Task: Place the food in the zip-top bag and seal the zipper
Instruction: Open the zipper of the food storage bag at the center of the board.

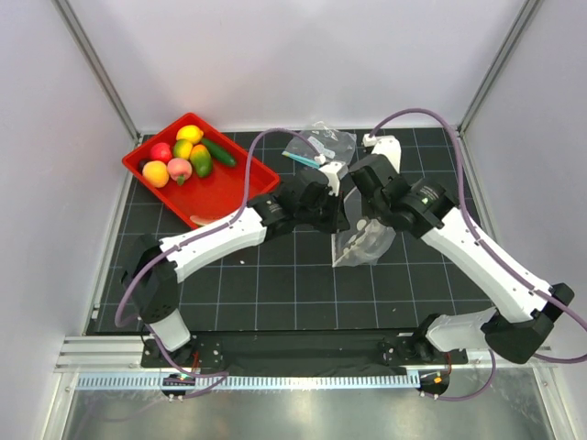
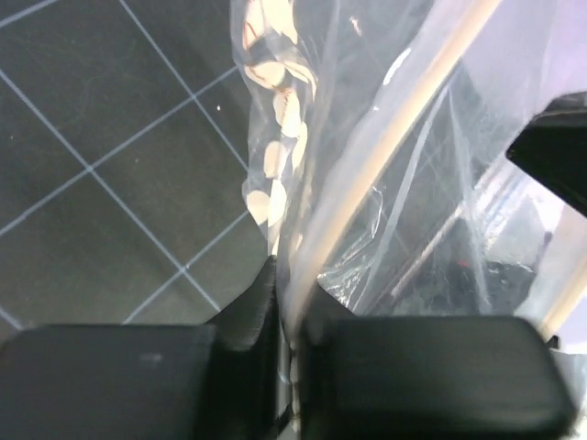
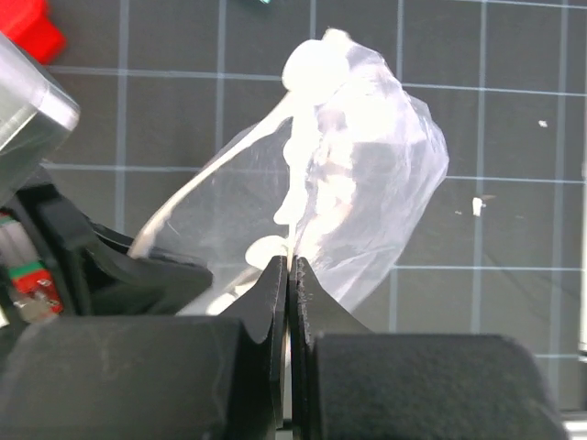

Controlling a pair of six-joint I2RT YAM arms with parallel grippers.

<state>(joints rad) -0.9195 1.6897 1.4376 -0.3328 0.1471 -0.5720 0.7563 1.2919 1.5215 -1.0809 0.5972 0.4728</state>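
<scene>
The zip-top bag (image 1: 363, 246), clear, hangs between both grippers over the middle of the mat. My left gripper (image 1: 339, 216) is shut on its edge; in the left wrist view the pale zipper (image 2: 385, 147) runs up from the pinched jaws (image 2: 289, 284) beside the clear film (image 2: 273, 151). My right gripper (image 1: 371, 224) is shut on another part of the bag's rim (image 3: 288, 266), and the clear pouch (image 3: 367, 192) sags beyond it. The food (image 1: 183, 156), many small pale round pieces, lies inside the bag between both grippers.
A smaller clear pouch (image 1: 316, 147) with a teal strip lies on the mat just behind the grippers. The left arm's dark body (image 3: 119, 275) shows close at the left of the right wrist view. White walls and metal posts enclose the black gridded mat (image 1: 275, 293).
</scene>
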